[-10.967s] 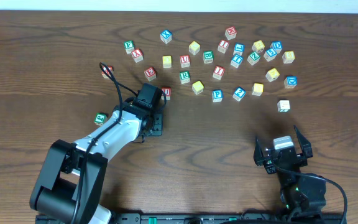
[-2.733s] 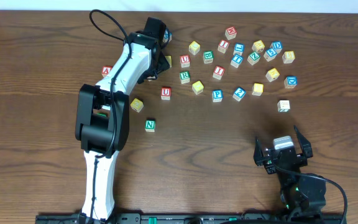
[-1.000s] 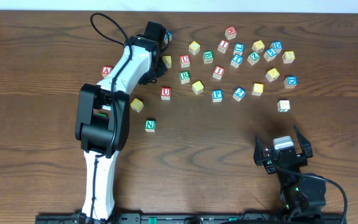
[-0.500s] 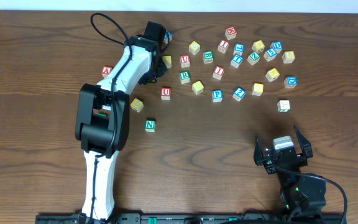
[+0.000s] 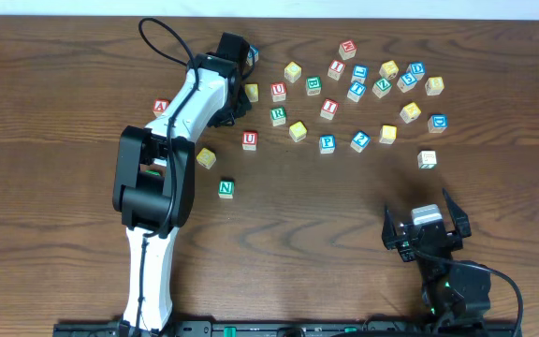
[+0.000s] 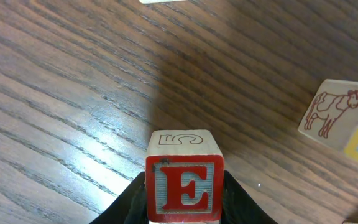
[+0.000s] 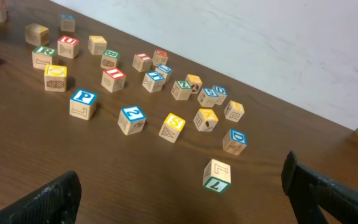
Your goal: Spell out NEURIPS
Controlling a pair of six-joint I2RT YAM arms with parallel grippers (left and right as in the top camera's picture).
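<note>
My left gripper [image 5: 234,106] reaches to the far side of the table and is shut on a red E block [image 6: 184,186]; its fingers [image 6: 184,202] press on both sides. In the overhead view the arm hides the E block. A green N block [image 5: 226,188] lies alone nearer the front. Among the scattered blocks are a red U [image 5: 249,140], a second red U [image 5: 278,91], a green R [image 5: 278,115], a red I [image 5: 329,108] and a blue P [image 5: 327,143]. A yellow S [image 7: 173,126] shows in the right wrist view. My right gripper [image 5: 423,217] is open and empty at the front right.
A yellow block [image 5: 206,157] lies right of the arm and a red A block [image 5: 160,107] left of it. Several more blocks crowd the back right. A green 7 block [image 7: 217,175] sits nearest my right gripper. A block with a cow picture [image 6: 334,115] lies right of the E.
Over eleven seconds my left arm swung from mid-table to the far side, and the green N now lies at the front. In the last second my left gripper has closed.
</note>
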